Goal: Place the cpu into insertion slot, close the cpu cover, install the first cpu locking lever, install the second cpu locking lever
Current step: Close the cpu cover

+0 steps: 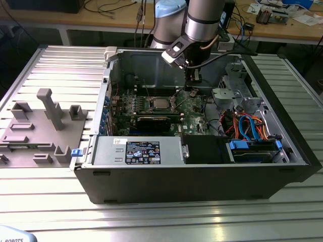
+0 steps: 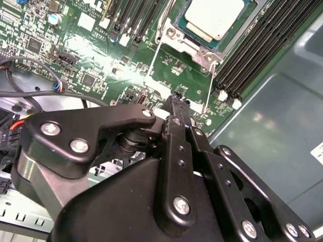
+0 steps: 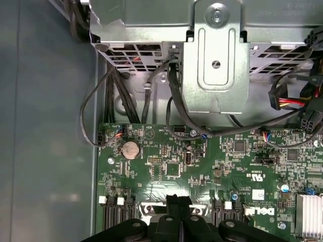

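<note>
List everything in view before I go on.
computer case: one, black, open on the slatted metal table
motherboard: one, green, inside the case
cpu: one, silver-grey, on the motherboard
cpu cover: one, silver frame, around the cpu
locking levers: two, thin silver wire, beside the cpu cover
memory slots: several, black, beside the cpu
power supply: one, grey, in the case
cables: several, blue and orange, in the case at the exterior view's right
fixture: one, grey, on the table at the exterior view's left
arm: one, silver-grey, reaching into the case
gripper: one, black, close over the motherboard by the levers
</note>
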`<state>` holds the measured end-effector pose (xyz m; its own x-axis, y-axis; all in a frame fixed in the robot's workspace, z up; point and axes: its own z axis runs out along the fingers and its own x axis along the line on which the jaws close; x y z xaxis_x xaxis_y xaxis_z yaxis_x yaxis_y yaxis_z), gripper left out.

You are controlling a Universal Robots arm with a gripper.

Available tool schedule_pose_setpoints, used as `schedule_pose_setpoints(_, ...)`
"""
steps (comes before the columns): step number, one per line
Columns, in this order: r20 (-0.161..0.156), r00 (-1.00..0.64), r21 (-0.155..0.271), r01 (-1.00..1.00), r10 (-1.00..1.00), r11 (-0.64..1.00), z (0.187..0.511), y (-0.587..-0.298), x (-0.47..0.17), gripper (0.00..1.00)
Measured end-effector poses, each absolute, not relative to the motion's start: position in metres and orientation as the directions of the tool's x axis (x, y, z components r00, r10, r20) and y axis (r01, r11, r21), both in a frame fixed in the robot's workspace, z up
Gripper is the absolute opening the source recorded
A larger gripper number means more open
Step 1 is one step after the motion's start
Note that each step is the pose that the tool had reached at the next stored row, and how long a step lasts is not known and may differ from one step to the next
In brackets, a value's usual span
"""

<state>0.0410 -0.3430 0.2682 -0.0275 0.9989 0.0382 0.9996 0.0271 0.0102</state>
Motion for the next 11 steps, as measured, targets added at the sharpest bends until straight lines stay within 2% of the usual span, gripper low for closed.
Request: schedule_pose_setpoints(11, 0.039, -0.027, 0.006, 1.0, 0.999, 0.027, 0.268, -0.343, 0.055, 0.11)
